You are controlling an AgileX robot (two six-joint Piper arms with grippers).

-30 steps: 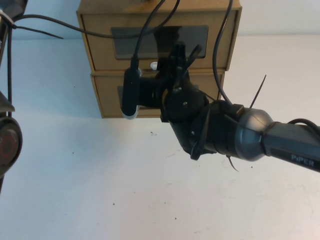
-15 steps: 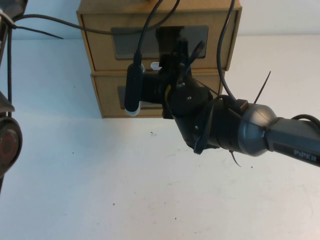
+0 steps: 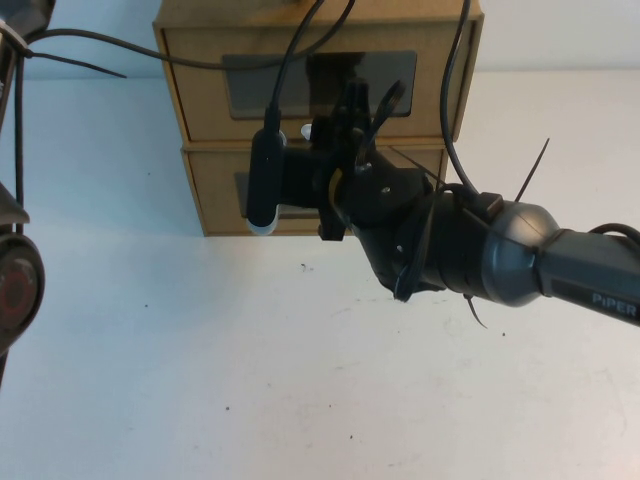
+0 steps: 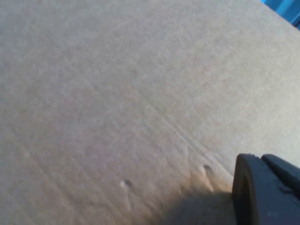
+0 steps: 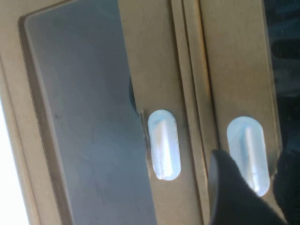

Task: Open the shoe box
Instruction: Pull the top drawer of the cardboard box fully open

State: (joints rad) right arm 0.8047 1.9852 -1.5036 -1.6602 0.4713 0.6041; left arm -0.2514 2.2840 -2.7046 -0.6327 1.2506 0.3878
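Starting to squeeze now with the right gripper (image 3: 365, 108), upper middle, tips apart round the white handle (image 5: 248, 150) of the shoe box (image 3: 195, 70). Soon time to pull. Left gripper (image 4: 267, 192) close to cardboard (image 4: 117, 93).

1. We read one word, "PIPER" (image 3: 612, 301), in pale capitals.
2. It stands on the dark grey link of the right arm (image 3: 570, 275), near the high view's right edge, the letters running along the link.
3. We can read nothing else: the boxes (image 3: 200, 60) carry no legible print, and neither wrist view shows us any lettering.
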